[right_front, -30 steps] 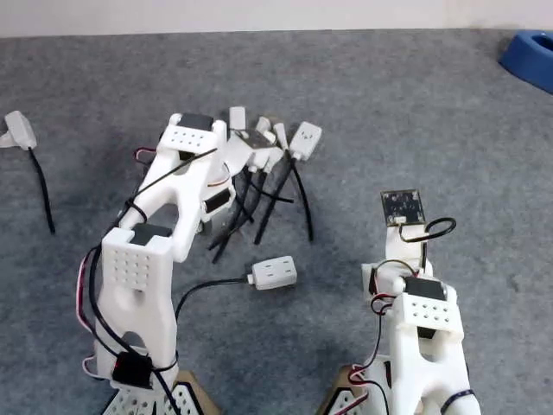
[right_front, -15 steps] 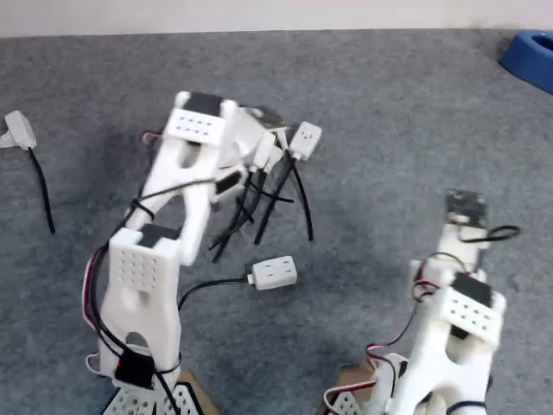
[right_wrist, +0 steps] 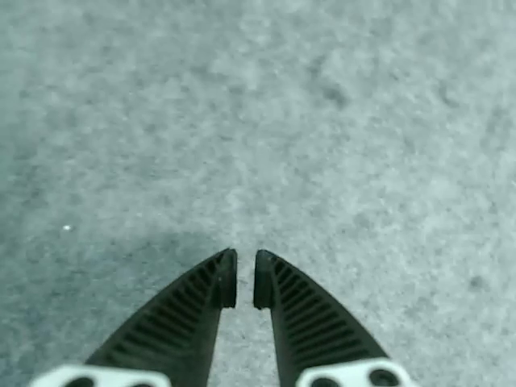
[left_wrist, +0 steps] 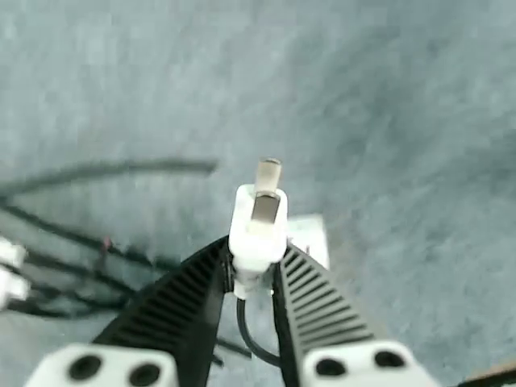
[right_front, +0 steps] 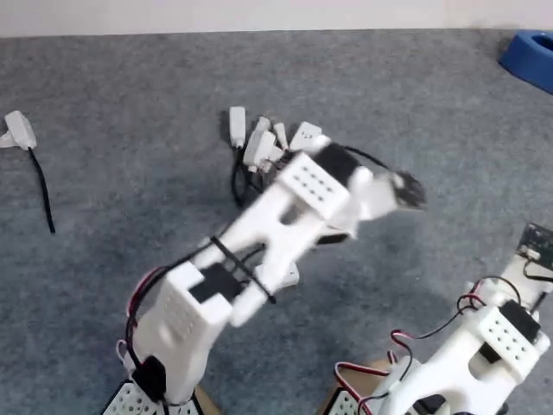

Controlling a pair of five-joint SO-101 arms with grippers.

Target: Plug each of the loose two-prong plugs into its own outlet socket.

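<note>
1. Far left: a white cord-end fitting (right_front: 18, 130) lies on the grey worktop (right_front: 130, 78), its black cord trailing nearward. Whether it is a plug or a socket cannot be told.

2. Left of centre, far side: a bundle of white plugs and sockets (right_front: 270, 138) lies with black cords tangled beneath it.

3. Centre: the left arm (right_front: 302, 186) stretches diagonally from its near-left base up and to the right, past the bundle. The left claw (left_wrist: 254, 260) is clamped on a white two-prong plug (left_wrist: 258, 218), gripping the flat sides of the body, with the prongs (left_wrist: 268, 173) pointing straight ahead and the cord hanging between the jaws. A white block (left_wrist: 310, 238), likely an outlet socket, lies on the worktop just beyond the plug.

4. Handling assessment: the plug appears light, rigid and smooth-sided. The prongs look stiff but could bend if driven in off-axis. The trailing cord is limp and may drag or twist the plug. The best hold is on the body behind the prongs, as at present.

5. Near right: the right arm (right_front: 501, 333) is folded low. The right claw (right_wrist: 245, 278) points at bare worktop, its jaws all but together and holding nothing.

6. Far right: a blue container (right_front: 529, 54) sits at the edge, well apart.
</note>
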